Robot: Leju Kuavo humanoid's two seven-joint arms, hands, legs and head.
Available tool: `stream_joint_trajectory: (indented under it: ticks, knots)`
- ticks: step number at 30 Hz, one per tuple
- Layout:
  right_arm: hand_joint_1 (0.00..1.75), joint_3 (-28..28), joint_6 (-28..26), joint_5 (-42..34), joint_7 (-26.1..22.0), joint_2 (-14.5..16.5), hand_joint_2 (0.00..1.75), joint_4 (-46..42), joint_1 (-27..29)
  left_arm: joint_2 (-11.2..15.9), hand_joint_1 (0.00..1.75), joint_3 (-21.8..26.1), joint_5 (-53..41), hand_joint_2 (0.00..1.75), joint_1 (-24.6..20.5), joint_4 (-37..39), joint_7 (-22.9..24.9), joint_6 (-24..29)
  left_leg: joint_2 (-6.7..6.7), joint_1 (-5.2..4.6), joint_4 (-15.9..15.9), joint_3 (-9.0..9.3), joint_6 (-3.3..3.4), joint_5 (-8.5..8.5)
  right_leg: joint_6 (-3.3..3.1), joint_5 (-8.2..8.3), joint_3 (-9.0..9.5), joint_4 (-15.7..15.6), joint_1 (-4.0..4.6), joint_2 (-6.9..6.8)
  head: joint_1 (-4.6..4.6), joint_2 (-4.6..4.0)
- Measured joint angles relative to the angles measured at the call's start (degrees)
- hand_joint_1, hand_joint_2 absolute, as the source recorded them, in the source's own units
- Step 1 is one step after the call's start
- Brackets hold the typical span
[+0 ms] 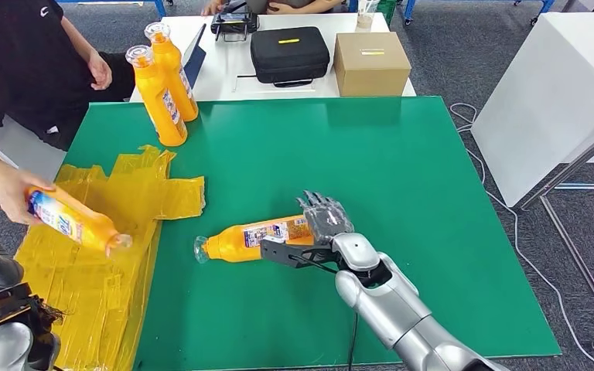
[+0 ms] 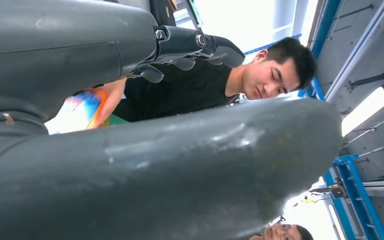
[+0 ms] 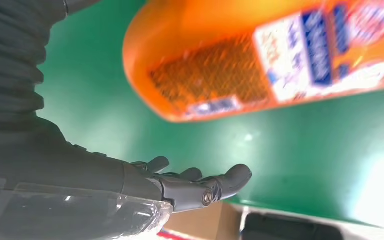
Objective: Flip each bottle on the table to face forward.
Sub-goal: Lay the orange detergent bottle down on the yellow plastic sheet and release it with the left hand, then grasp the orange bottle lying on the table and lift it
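**Right robot hand released beside lying bottle**

I see my right robot hand [image 1: 326, 219] spread flat, holding nothing, at the base end of the orange bottle [image 1: 254, 237], which lies on the green bench [image 1: 402, 178]. My left robot hand [image 2: 195, 47] looks released too.

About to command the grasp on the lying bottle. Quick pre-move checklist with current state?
1. Right hand open, fingers spread: ok.
2. Hand at the base end of the lying bottle, nothing gripped yet: ok; the right wrist view shows a gap between them.
3. Bottle flat on the green mat, cap toward the yellow sheet: ok.
4. Label side up: ok, printed label shows in the head view.
5. Person's hand holds another bottle over the yellow sheet, apart from the grasp: ok.
6. Left hand state: open, holding nothing.
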Motion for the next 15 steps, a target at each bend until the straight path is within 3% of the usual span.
stream_joint_trajectory:
  ticks: [5,12,13,15]
  knots:
    - [0.0,1.0,3.0,-2.2,-1.4,1.1,1.75,0.1,0.4,0.1,0.0,-0.6,0.5,0.0,-1.0,0.6,0.1,0.2,0.02,0.0,0.0,0.0,0.0,0.0,0.0,0.0,0.0,0.0,-0.01,0.0,-0.01,0.0]
    - [0.0,4.7,6.6,-1.2,0.0,2.0,1.75,2.8,-1.1,0.2,0.0,-0.8,0.6,0.0,-1.4,0.9,0.1,0.6,0.02,-0.01,0.0,0.0,0.0,0.0,0.0,0.0,0.01,0.0,-0.02,0.01,-0.01,0.0]
    - [0.16,5.5,6.9,-0.7,0.1,2.1,1.75,4.3,-1.8,0.2,0.0,-0.8,0.7,0.0,-1.5,0.9,0.1,0.7,0.02,-0.01,0.0,0.0,0.0,0.0,0.0,0.0,0.01,0.0,-0.02,0.01,0.0,0.0]
    - [1.03,7.1,7.1,-0.1,-0.1,2.5,1.75,7.8,-3.6,0.2,0.0,-0.8,0.9,0.0,-1.5,1.0,0.0,0.9,0.03,-0.01,0.0,0.04,0.0,0.0,0.0,0.0,0.04,0.0,-0.02,0.01,0.0,0.0]
